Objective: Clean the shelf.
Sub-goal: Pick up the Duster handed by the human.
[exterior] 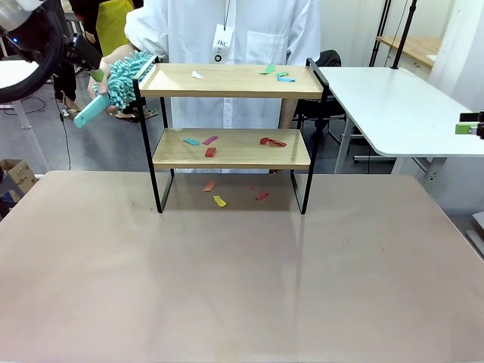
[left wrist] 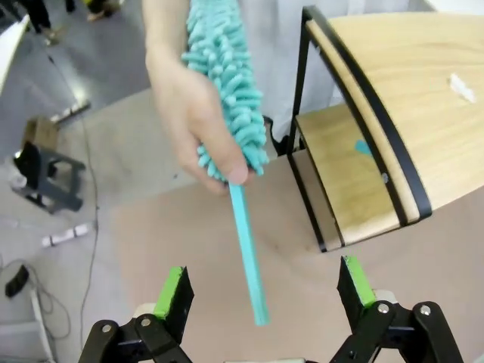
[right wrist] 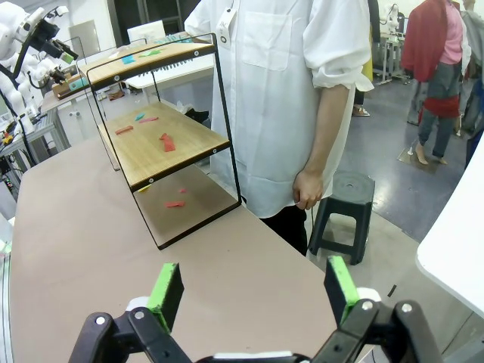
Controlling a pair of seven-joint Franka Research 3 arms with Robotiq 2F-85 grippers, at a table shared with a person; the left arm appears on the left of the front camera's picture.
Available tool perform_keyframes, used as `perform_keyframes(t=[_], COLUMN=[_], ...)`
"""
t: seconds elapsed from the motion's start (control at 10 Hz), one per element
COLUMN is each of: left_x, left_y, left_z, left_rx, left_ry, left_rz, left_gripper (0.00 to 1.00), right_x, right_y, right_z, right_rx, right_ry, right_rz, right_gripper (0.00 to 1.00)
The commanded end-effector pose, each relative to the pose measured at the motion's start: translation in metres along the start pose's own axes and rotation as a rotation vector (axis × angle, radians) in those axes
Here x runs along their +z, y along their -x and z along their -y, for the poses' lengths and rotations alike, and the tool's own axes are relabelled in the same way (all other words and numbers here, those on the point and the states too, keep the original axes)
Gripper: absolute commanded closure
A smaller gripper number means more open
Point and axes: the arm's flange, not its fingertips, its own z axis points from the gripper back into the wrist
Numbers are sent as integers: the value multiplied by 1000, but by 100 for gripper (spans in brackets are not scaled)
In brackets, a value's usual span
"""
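The shelf (exterior: 231, 81) stands at the far middle of the table, with small coloured paper scraps (exterior: 209, 141) on both wood boards and on the tabletop beneath it. A person's hand (left wrist: 189, 113) holds a teal fluffy duster (left wrist: 227, 68) by its head, left of the shelf's top board. Its thin handle (left wrist: 249, 257) points down into the gap of my open left gripper (left wrist: 263, 291), clear of both pads. At the far right edge, my right gripper (exterior: 465, 125) hangs open and holds nothing, with the shelf (right wrist: 159, 136) off at a distance in its wrist view.
The person in a white shirt (exterior: 227, 30) stands right behind the shelf. A white table (exterior: 393, 106) sits at the back right, and a cardboard box (exterior: 15, 175) lies on the floor at left. A dark stool (right wrist: 340, 212) stands beside the person. The near tabletop (exterior: 242, 280) is bare.
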Motion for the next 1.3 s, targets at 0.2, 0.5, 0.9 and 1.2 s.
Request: perform_keyframes(t=[0.2,0.5,0.9,1.2], left_x=[-19,-43,-62,-67], left_y=[18,34,35,36], left_z=[-9,-23,-27,-28], left_rx=[77,106,88,42], left_ry=[-13,3,44,66], left_rz=[-60,-94,-111,-104], left_gripper=[0,0,0,31], right_x=[0,0,0,0], right_y=[-2,-2,-2,-2], right_z=[-1,-1,-1,-1], right_rx=[6,6,6,6], right_ry=[1,1,1,1], right_rz=[-5,-5,-5,-5], right_gripper=[0,0,0,0])
